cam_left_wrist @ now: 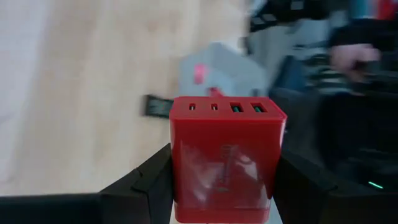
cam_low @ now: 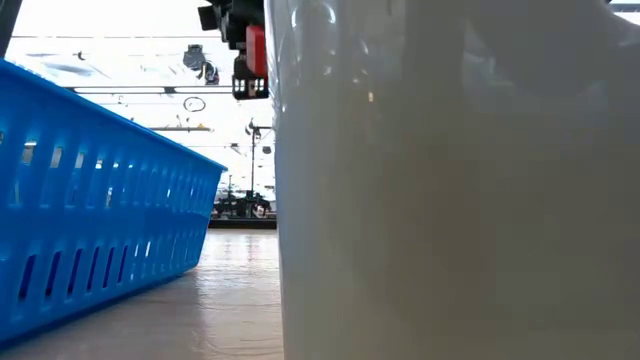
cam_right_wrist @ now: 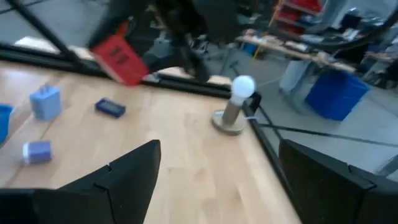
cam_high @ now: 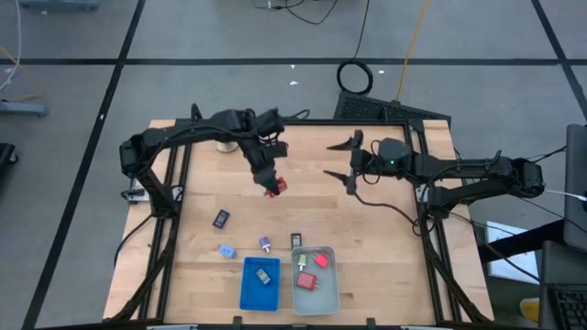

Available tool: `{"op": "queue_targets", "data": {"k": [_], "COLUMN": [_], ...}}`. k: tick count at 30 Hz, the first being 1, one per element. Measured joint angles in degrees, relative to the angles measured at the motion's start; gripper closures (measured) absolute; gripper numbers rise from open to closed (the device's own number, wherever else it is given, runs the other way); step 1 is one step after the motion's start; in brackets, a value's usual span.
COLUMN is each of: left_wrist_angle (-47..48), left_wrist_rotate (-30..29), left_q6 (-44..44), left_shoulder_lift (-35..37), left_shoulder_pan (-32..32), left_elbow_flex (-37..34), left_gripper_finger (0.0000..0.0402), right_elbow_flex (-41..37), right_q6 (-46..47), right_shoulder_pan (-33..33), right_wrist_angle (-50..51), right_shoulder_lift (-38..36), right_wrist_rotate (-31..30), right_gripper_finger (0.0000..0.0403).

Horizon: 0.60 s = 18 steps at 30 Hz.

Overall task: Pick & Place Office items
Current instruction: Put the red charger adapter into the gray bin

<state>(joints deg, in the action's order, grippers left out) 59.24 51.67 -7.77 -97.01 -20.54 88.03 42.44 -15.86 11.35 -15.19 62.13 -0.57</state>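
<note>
Left gripper [cam_high: 273, 187]: you're pinching the red charger [cam_left_wrist: 225, 155], centre of the high view.
Right gripper [cam_high: 348, 162]: your fingers are spread, centre-right.

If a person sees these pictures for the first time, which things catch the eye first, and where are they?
First, the red charger block, clamped in the left gripper above the middle of the table. Next, the blue tray and grey tray side by side at the near edge, the grey one holding two red items. The right gripper waits open to the right.
</note>
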Motion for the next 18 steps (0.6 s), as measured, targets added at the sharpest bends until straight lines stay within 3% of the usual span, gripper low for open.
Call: {"op": "queue_targets", "data": {"k": [13,18], "left_wrist_angle": [-3.21,-3.21], "left_wrist_rotate": [15.26,19.22], "left_q6": [-0.24,0.22], "left_shoulder_lift": [-0.02,-0.02], "left_shoulder_pan": [-0.39,-0.37], "left_elbow_flex": [-0.02,-0.02], "left_gripper_finger": [0.0192,0.0192], "right_elbow_flex": [0.04,0.0], "right_q6": [3.07,4.37], "right_shoulder_pan": [-3.53,-5.31], "right_wrist_angle": [-8.97,-13.09], "right_shoulder_lift": [3.88,7.69], "right_wrist_rotate": [1.11,11.44], "right_gripper_finger": [0.009,0.009]}}
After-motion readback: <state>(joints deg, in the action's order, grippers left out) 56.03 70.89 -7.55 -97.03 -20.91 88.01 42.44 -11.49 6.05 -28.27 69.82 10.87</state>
